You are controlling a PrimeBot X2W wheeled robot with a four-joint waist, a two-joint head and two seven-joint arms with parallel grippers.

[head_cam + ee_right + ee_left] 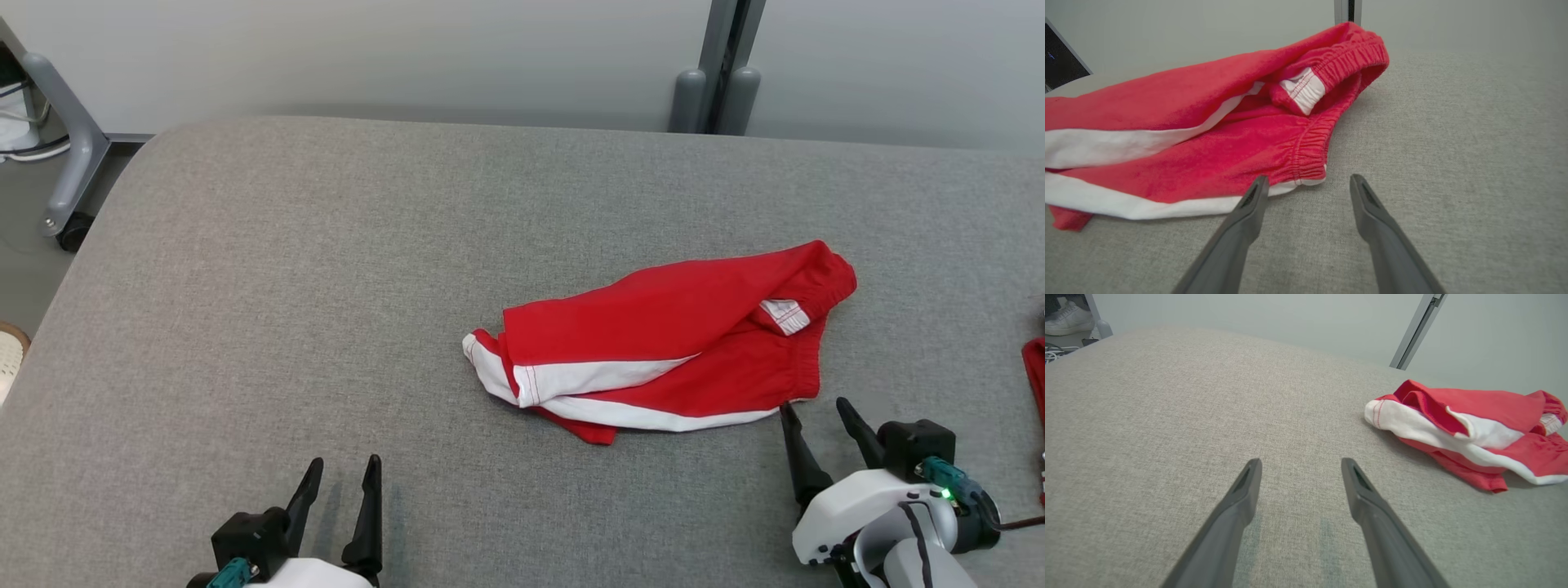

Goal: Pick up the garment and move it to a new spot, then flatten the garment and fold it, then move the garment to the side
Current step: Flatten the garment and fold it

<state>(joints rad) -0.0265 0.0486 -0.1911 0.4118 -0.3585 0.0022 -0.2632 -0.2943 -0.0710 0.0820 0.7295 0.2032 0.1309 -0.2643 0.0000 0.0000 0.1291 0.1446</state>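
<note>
Red-and-white garment [661, 343] lies crumpled on grey surface [286, 286]. Right end effector [813, 403] spread, just beside it; left end effector [345, 460] spread, well apart. Another red cloth [1035, 369] at right edge.

We're counting one red-and-white garment [661, 343] lying right of centre on one grey tabletop [326, 286]. Two hands are showing at the near edge, the left hand [344, 462] and the right hand [813, 404], each spreading two dark fingers [369, 506], four altogether. One sliver of another red cloth [1035, 359] is peeking in at the right edge. Two rounded grey posts [690, 100] are standing beyond the far edge, and one white shoe [1067, 320] is sitting far left.
</note>
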